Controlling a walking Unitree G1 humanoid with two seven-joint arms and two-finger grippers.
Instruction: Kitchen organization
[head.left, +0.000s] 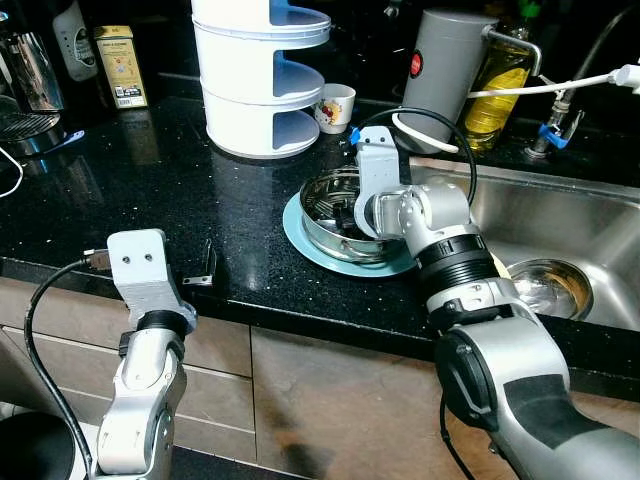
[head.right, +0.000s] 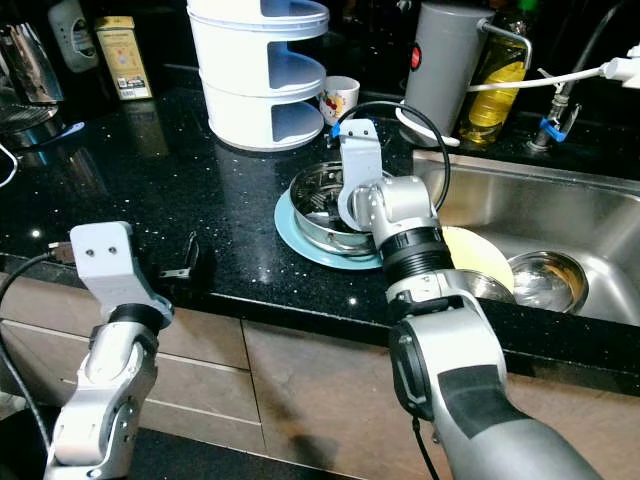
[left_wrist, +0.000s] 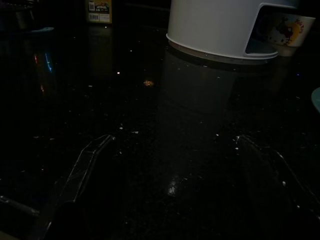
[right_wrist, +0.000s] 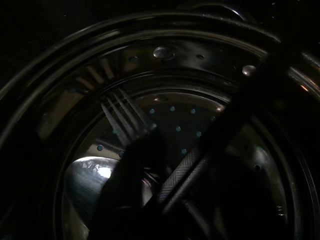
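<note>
Two silver arms reach over a speckled black counter (head.left: 150, 180). The right arm bends inward at the elbow, its gripper (head.left: 345, 215) dipped into a shiny perforated steel bowl (head.left: 325, 195) that sits on a round pale-blue plate (head.left: 300, 235) beside the sink (head.left: 560, 215); a fork (right_wrist: 125, 120) lies in the bowl, and whether the fingers grip anything cannot be told. The left gripper (head.left: 205, 268) rests low at the counter's front edge, fingers (left_wrist: 82, 167) spread wide, facing a white tiered rack (head.left: 262, 90).

Yellow oil bottle (head.left: 497, 92) behind sink (head.left: 560, 215)
</note>
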